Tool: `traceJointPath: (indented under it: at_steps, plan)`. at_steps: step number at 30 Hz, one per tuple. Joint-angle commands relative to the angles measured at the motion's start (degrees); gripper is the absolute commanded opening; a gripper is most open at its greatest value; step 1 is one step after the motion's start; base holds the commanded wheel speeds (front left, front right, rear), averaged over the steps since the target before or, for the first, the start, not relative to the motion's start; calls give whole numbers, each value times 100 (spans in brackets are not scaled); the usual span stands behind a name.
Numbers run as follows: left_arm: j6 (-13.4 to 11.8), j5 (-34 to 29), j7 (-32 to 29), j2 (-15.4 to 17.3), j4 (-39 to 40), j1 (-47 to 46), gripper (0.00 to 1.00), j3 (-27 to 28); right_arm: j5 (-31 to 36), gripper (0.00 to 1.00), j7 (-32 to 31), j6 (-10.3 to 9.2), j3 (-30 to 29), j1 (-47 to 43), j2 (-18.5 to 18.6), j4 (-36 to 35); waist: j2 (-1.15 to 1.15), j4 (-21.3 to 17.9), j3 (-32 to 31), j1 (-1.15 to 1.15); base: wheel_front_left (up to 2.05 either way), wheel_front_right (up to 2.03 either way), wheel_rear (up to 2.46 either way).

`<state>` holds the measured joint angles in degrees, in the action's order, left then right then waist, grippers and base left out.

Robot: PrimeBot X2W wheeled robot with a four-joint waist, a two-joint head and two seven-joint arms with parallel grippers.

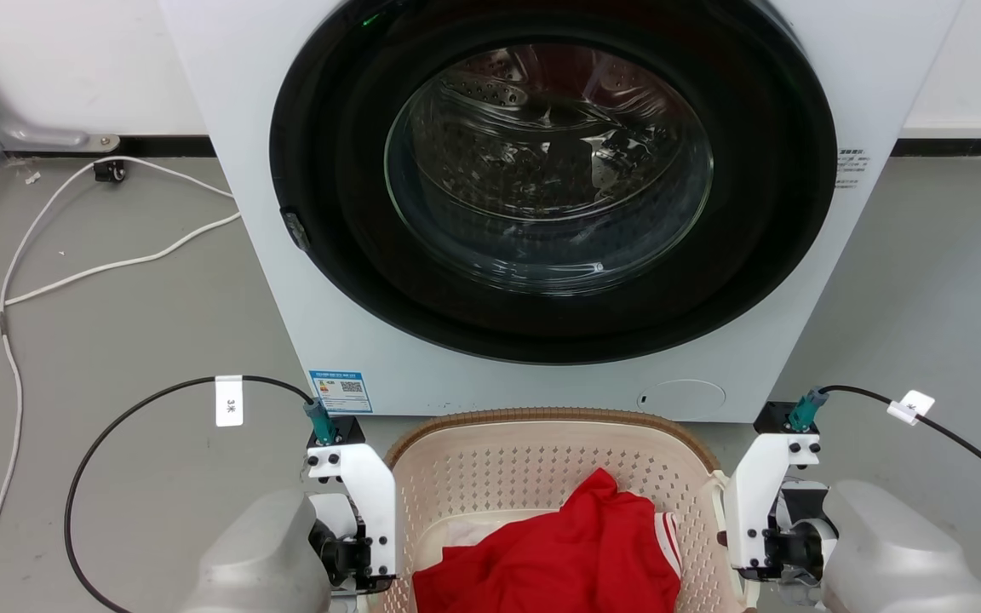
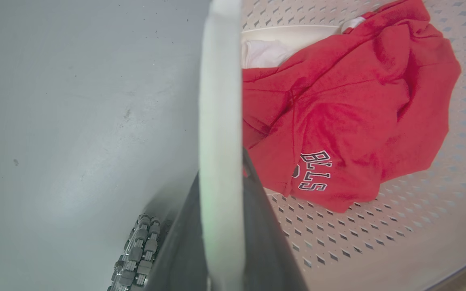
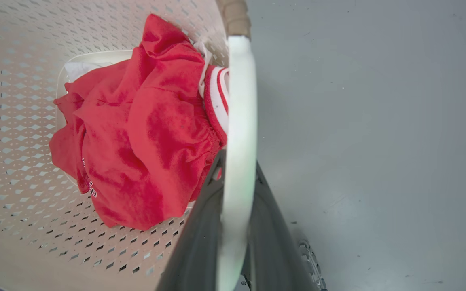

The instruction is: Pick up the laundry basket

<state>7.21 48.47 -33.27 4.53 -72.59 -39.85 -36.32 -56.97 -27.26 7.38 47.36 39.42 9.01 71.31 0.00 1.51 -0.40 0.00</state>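
The left gripper [image 2: 221, 173] is seen clamped on the white left handle [image 2: 221, 81] of the laundry basket [image 1: 490, 464], its two dark fingers pressed flat against either side of the strip. The right gripper [image 3: 239, 161] is closed in the same way on the white right handle [image 3: 241, 89], just below the point where the brown woven-look rim [image 3: 235, 18] begins. Inside the perforated cream walls a crumpled red garment [image 1: 559, 553] with black-and-white lettering is piled over a white cloth [image 2: 265, 52]. The basket is found at the grey floor [image 1: 116, 340], between the two wrists and just in front of the washer [image 1: 354, 358], whose round glass door [image 1: 546, 162] is shut; whether the base is clear of the floor cannot be told. White cables [image 1: 73, 277] are laid over the floor well to the left. The basket is judged to be light: thin moulded plastic with a small, soft load that may slide but adds little weight. The walls are expected to flex if squeezed, so the side handles are taken as the right place to hold, one in each gripper. The handles look smooth and narrow, so a firm pinch is called for, and an even rise on both sides is needed if tilting and slipping are to be avoided. Room is to be kept from the washer front during the lift.
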Motion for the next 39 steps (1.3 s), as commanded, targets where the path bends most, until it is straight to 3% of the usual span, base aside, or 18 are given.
traceJointPath:
  at_steps: [1, 39]
  plan:
    - [42, 47, 38, -65, 48, -36, 0, -18, -42, 0, 4, 20, 14, 90, -63, -20, 0, 5, 5, 0, 0, 0, 0]
    - [42, 329, 140, -100, -14, 13, 0, -272, -214, 0, -199, 20, 183, 193, 4, 46, 0, -3, 37, 0, 0, 0, 0]
